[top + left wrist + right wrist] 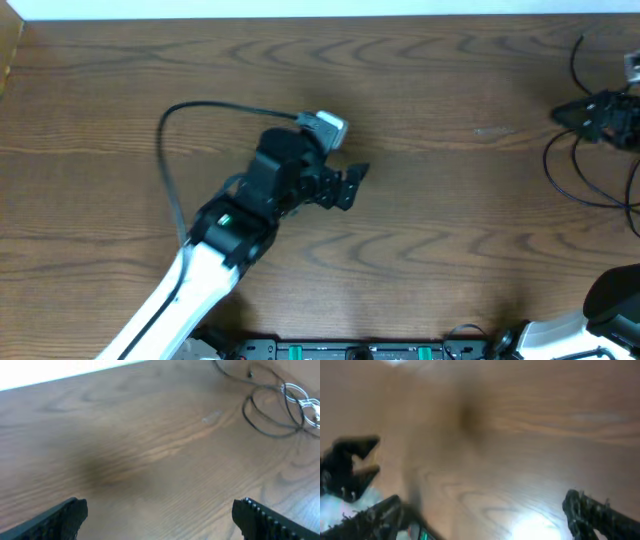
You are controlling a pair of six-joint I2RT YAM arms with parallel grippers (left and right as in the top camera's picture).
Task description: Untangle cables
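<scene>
Wooden desk (440, 250). Left arm (250, 200) reaches mid-desk, jaws spread wide, nothing between them. Right arm (612, 300) reaches over the desk's right side, jaws equally wide, empty. Black cable (548, 165) loops at the desk's right edge, white cable (299, 393) among the loops.

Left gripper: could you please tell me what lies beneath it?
Beneath the open left gripper only bare wooden table shows; the cables lie well apart. What its fingers cover cannot be seen.
</scene>
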